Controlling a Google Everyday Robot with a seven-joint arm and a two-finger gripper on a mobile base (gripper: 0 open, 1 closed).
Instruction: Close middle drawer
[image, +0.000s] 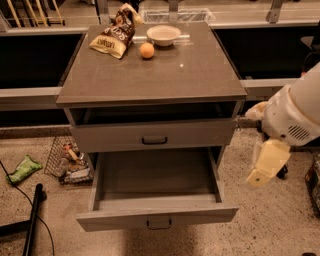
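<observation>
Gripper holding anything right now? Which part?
Nothing held. The gripper hangs beside the open middle drawer, clear of its front and handle.

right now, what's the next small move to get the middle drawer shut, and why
Probably swing the end effector down and across, in front of the middle drawer. The drawer is pulled far out, and the end effector hangs beside the cabinet, clear of it.

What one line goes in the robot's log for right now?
middle drawer: pulled out, empty | gripper: off to the right of the cabinet, not touching the drawer | closing: not yet done
</observation>
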